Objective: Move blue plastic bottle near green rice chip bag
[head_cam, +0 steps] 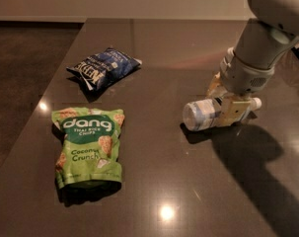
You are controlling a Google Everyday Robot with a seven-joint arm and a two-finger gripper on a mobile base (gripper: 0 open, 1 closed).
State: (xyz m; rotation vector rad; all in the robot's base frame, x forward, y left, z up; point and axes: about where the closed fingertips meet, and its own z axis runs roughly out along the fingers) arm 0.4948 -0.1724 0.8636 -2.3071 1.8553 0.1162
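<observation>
While lying on its side on the table (188, 191), the blue plastic bottle (202, 115) is being clamped near its cap end by the gripper (228, 105). Its base is pointing left, toward the green rice chip bag (87, 147), which is lying well apart.

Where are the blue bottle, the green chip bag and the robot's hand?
blue plastic bottle (202, 114): camera view, on its label, lying sideways.
green rice chip bag (89, 147): camera view, middle of its front.
hand (228, 106): camera view, between its fingertips, clamped around the bottle, at right.
</observation>
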